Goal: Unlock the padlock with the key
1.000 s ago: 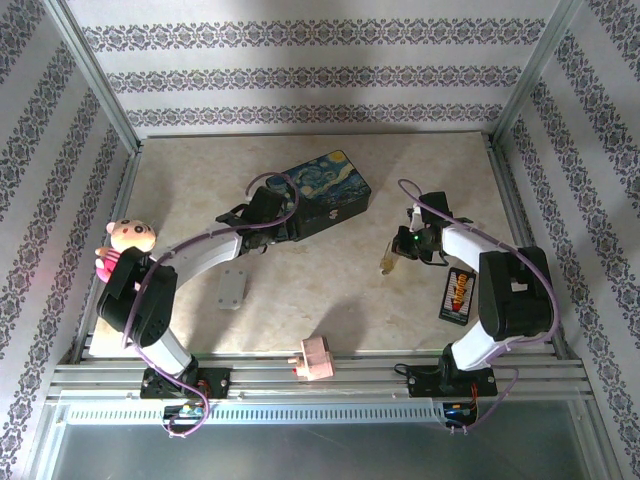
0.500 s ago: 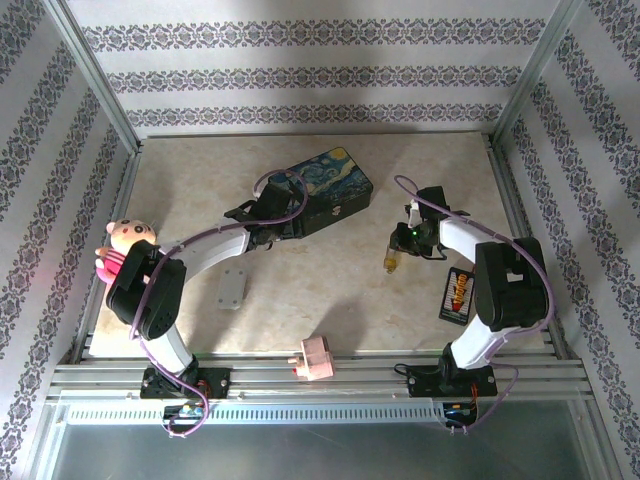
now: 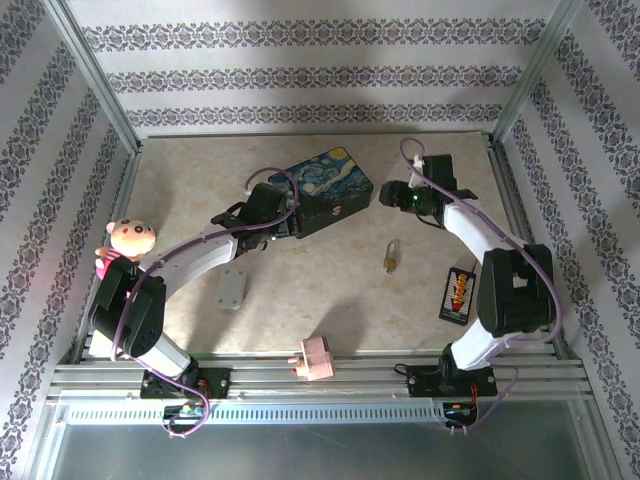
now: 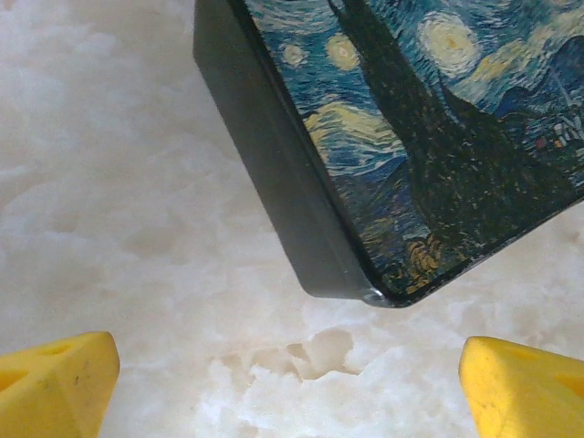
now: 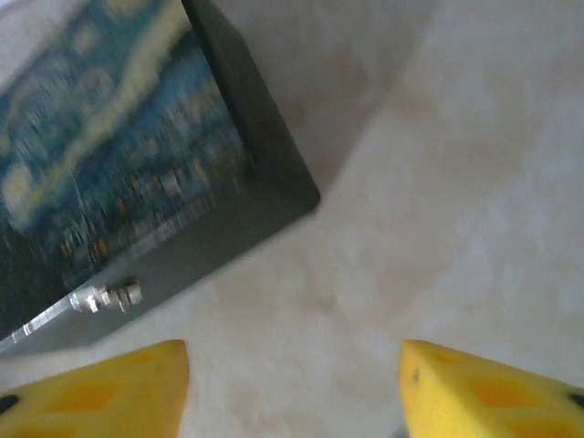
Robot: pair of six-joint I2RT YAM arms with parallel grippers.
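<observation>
Top external: padlock [image 3: 391, 256] lies flat on the bare table [image 3: 300, 300], right of centre, between tin [image 3: 325, 188] and black case [image 3: 458, 292]. Touches neither. — Mei

And the key? — Raj

Cannot tell it apart from the padlock at that size. May be in the keyhole, may not. — Mei

Grippers? — Raj

Left gripper [image 4: 290, 392]: jaws wide, nothing between them, over the tin's near-left corner. Right gripper [image 5: 292, 392]: jaws apart, empty, by the tin's right corner and its latch [image 5: 109, 297]. Both well apart from the padlock. — Mei

Handling? — Raj

Judgement: tiny, light, rigid brass, smooth. Likely skates on that top if nudged. Best hold is across the flat sides of the body, with shackle and keyhole end left free. The thin shackle is a poor grab; the body would swing. If the key is loose, it is thinner still and lies flush, so a hard pick. — Mei

Surface, room? — Raj

Pale marble-look top, flat, looks slick. Patterned walls [image 3: 300, 75] on three sides, metal posts at the corners. Bare top around the padlock; grey plate [image 3: 231, 288] and pink toy [image 3: 316, 358] sit well off to the left. — Mei
</observation>
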